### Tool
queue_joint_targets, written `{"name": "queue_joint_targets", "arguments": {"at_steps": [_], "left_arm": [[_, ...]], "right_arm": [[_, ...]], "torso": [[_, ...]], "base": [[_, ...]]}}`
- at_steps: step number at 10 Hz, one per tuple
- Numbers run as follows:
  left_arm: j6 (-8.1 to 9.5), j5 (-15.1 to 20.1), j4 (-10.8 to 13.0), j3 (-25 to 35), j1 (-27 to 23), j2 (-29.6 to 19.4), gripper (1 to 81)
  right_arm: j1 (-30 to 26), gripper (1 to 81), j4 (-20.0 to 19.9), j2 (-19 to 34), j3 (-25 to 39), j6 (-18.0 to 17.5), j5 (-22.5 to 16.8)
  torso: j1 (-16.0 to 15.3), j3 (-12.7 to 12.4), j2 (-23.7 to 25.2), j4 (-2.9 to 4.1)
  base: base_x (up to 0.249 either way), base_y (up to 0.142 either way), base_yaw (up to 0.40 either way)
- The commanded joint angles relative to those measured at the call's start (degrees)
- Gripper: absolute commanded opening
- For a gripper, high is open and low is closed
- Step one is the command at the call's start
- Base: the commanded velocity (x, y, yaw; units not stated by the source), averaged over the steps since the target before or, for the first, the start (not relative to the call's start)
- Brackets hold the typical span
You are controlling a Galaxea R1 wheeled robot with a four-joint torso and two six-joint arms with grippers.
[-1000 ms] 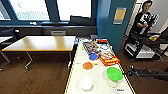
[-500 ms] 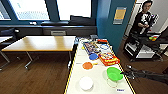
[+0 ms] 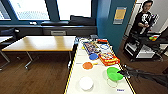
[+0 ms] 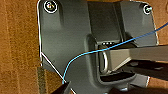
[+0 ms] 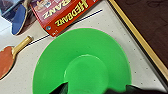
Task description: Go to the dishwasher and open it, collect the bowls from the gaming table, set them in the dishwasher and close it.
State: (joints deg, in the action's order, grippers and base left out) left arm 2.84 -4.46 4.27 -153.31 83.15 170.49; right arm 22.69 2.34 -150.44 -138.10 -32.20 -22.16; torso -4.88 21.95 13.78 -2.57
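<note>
The lime green bowl (image 3: pixel 114 73) (image 5: pixel 85 67) sits near the right edge of the gaming table (image 3: pixel 75 75), a long white top with yellow trim. My right gripper (image 3: pixel 121 73) (image 5: pixel 95 91) reaches in from the right and is at the bowl's near rim, open, with a dark finger on either side of the green. An orange disc with a wooden handle (image 3: pixel 87 65) (image 5: pixel 7 60) and a blue one (image 3: pixel 93 56) (image 5: pixel 18 18) lie further along the top; they look like paddles. The dishwasher is out of view.
A red game box (image 3: pixel 108 58) (image 5: pixel 62 15) lies just past the green bowl, and a white dish (image 3: pixel 86 83) sits near me. A wood-topped table (image 3: pixel 42 43) stands to the left. A person (image 3: pixel 145 17) with a black cart (image 3: pixel 142 47) is at the right.
</note>
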Motion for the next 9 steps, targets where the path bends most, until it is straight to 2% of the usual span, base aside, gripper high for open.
{"name": "queue_joint_targets", "arguments": {"at_steps": [1,4,6,9], "left_arm": [[-0.12,3.5,-0.4,-0.1,-1.6,-0.2,81.1],[-0.20,3.6,-0.2,-0.1,-2.2,0.6,81.1],[-0.20,3.7,-0.1,-0.1,-2.2,0.7,81.1],[-0.20,3.7,-0.1,-0.1,-2.3,0.5,81.1]], "right_arm": [[-10.4,81.1,-0.9,2.2,-1.8,-0.4,-2.5],[-10.0,81.1,-0.9,7.1,1.1,-0.4,-2.5],[-9.5,81.1,-0.8,7.1,0.6,-0.3,-2.5],[-9.3,81.1,-0.3,3.9,-2.5,-0.2,-2.4]], "torso": [[0.0,0.0,0.0,0.00],[0.0,0.0,0.0,0.00],[0.0,0.0,0.0,0.00],[0.0,0.0,0.0,0.00]], "base": [[0.000,0.000,0.000],[0.000,0.000,0.000],[0.000,0.000,0.000],[0.000,0.000,0.000]]}}
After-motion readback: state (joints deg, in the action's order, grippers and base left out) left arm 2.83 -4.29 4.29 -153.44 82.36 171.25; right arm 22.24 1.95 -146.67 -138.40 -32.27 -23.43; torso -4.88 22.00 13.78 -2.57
